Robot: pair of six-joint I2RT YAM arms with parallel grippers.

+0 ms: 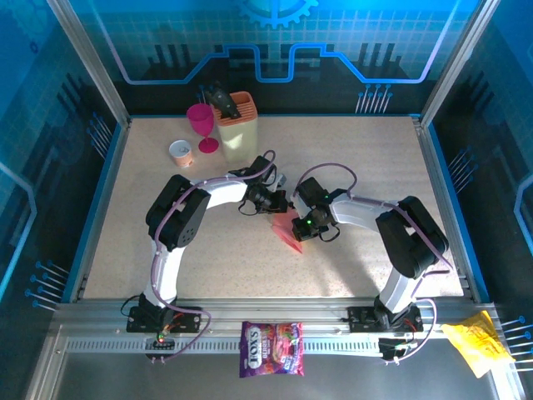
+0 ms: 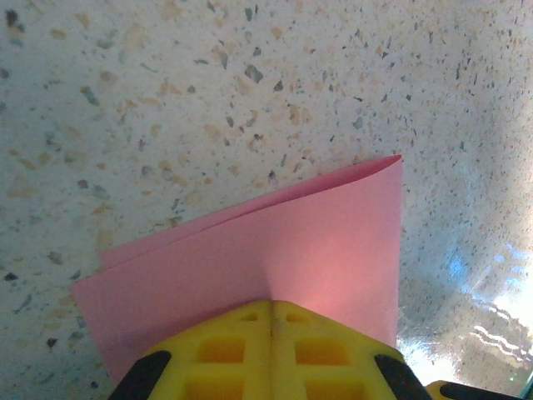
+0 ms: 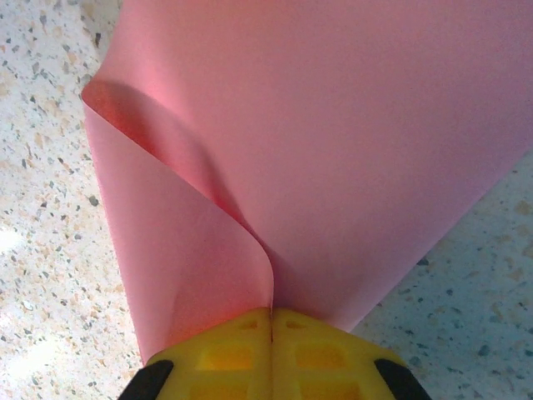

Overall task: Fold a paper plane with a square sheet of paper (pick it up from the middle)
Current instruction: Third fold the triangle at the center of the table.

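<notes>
Square sheet of paper clamped: left gripper, right gripper; speckled table seemingly touching.

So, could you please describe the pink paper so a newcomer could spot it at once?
Look at the middle of the speckled table, where the two arms meet. There, pinched by the left gripper and the right gripper, is the sheet of paper, partly folded over. It is plain pink-red, unlike the printed purple candy bag and yellow wrapper by the near rail.
</notes>
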